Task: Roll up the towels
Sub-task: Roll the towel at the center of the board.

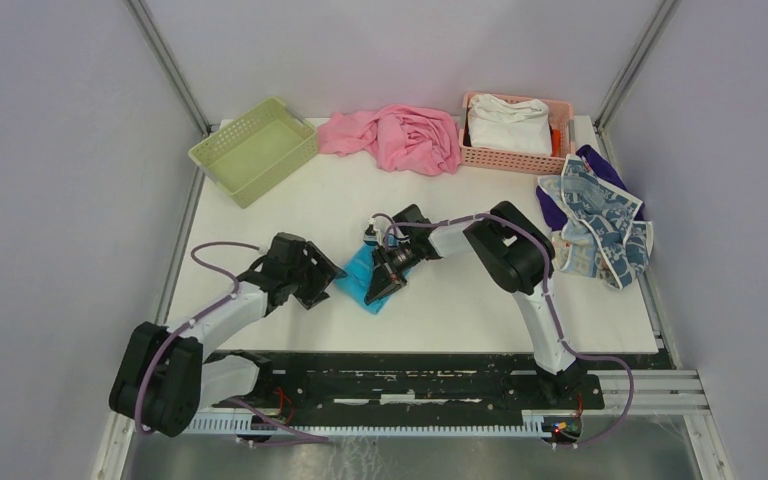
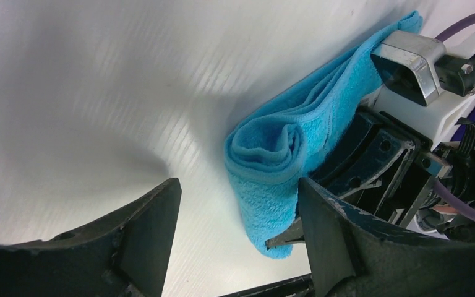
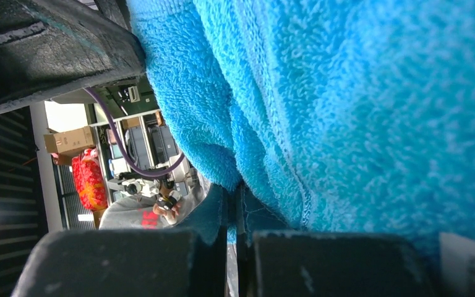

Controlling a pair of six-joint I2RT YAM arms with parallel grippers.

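Note:
A bright blue towel [image 1: 358,277] lies partly rolled on the white table between the two arms. In the left wrist view its rolled end [image 2: 272,154] faces the camera. My left gripper [image 1: 328,272] is open just left of it, and the roll's end sits ahead of its spread fingers [image 2: 238,185] without touching them. My right gripper [image 1: 384,283] is shut, with a strip of the blue towel [image 3: 359,93] pinched between its fingertips [image 3: 232,195]. A white towel with dark blue print [image 1: 600,225] lies crumpled at the right edge.
A green basket [image 1: 255,150] stands at the back left and a pink cloth [image 1: 400,135] lies at the back centre. A pink basket [image 1: 560,155] at the back right holds a white cloth [image 1: 508,122]. A purple cloth [image 1: 600,165] lies under the printed towels.

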